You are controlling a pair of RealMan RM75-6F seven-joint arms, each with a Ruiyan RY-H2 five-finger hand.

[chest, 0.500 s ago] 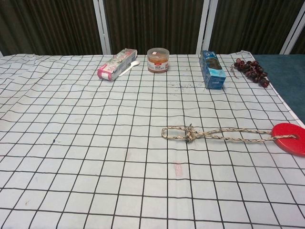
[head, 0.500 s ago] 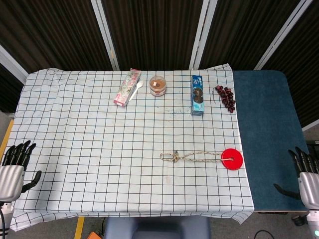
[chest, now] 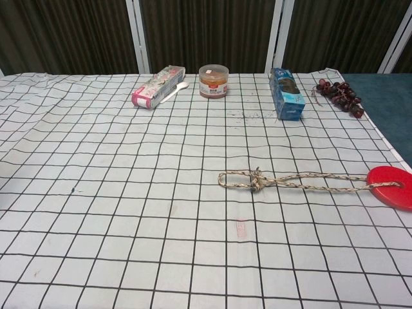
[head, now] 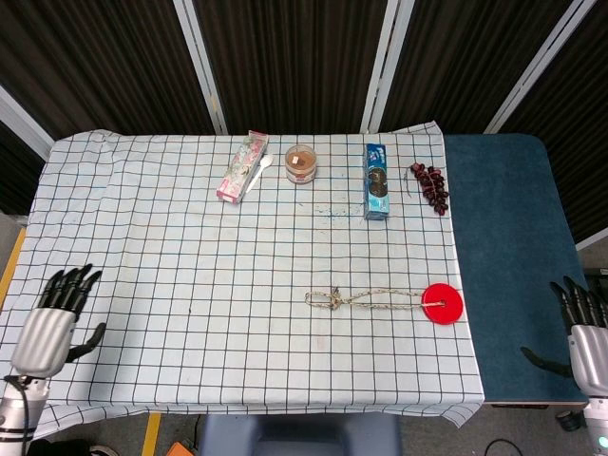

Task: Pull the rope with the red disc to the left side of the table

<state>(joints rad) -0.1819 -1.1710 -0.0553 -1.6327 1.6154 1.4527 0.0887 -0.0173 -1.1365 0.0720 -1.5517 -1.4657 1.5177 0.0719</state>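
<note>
red disc (head: 442, 304), beige rope (head: 366, 300), black-checked white tablecloth (head: 190, 247)

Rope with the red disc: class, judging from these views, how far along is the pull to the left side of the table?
Nothing is done yet: the red disc lies near the cloth's right edge, the rope stretched leftward from it. In hand: the left hand, holding nothing, is over the table's left edge, far from the rope; the right hand is off to the right. Left: reach, grasp, pull.

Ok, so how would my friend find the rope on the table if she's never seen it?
Start at the white checked tablecloth and look along its near right part. There a beige braided rope lies flat, knotted at its left end. Nothing else there is tied to a flat red round disc.
</note>
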